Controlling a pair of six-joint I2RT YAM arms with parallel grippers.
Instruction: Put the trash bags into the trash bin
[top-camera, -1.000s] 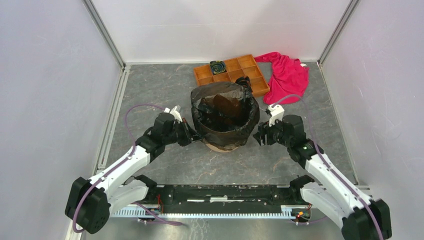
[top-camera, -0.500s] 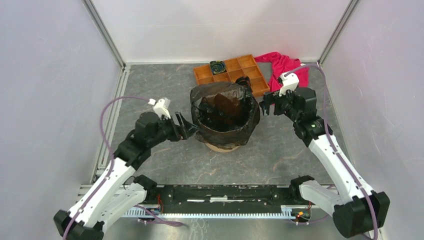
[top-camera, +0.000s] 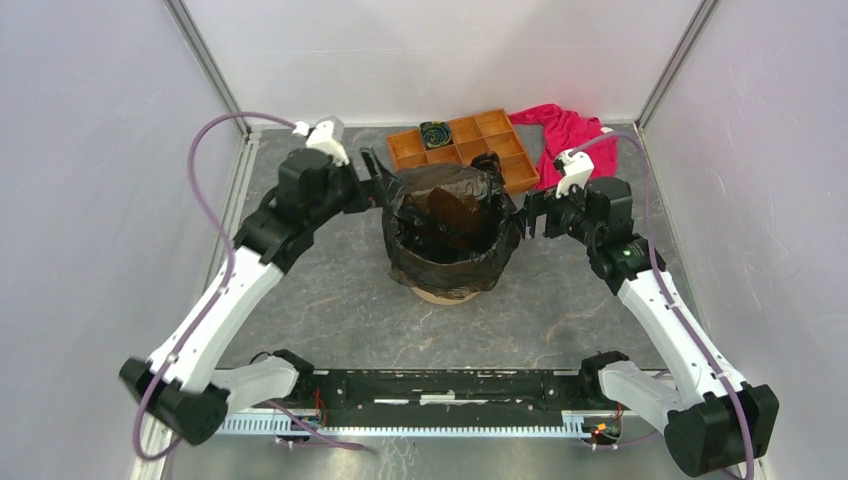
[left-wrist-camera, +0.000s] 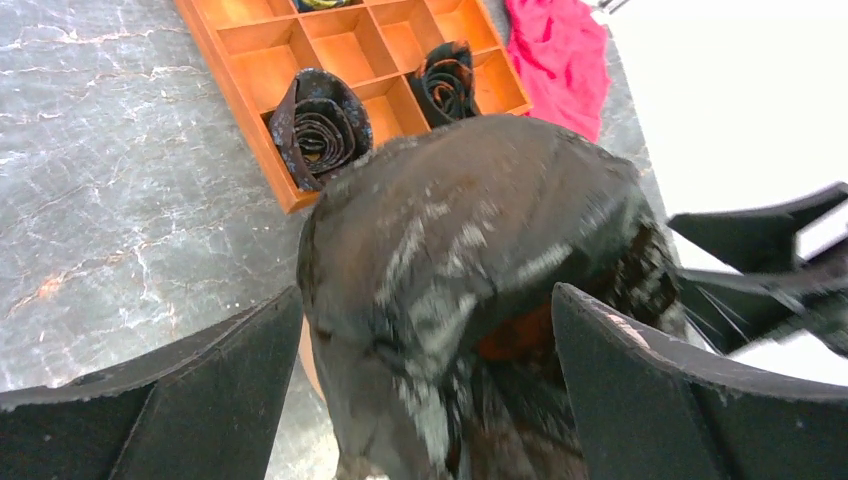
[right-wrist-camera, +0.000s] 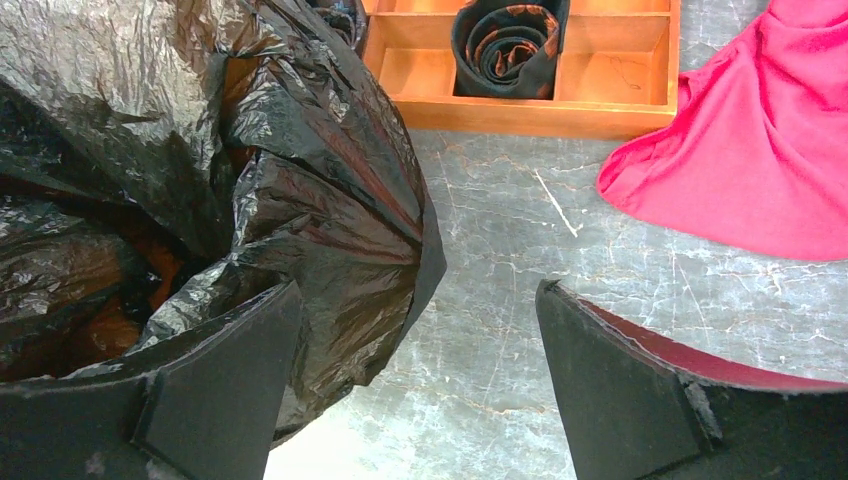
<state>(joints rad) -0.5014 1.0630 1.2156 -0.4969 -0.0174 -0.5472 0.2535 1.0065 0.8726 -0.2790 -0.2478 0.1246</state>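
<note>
The trash bin (top-camera: 438, 294) stands mid-table, its rim and walls draped in the black trash bag (top-camera: 450, 215). Its mouth is open from above, but crinkled film bulges inward. Toward the far edge, the compartment tray (top-camera: 465, 148) lies just beside the bin, leaving only a narrow gap. Coiled rolls (left-wrist-camera: 320, 128) stick up from its nearest cells. The red cloth (top-camera: 570, 140) covers the far right corner, next to the tray.

The table (top-camera: 330, 300) is bare from the bin to the left edge and along the near edge. The left gripper (top-camera: 378, 178), jaws spread, sits at the bin's far-left side. The right gripper (top-camera: 528, 216), also spread, sits close to the bin's right wall, with bare floor between it and the cloth.
</note>
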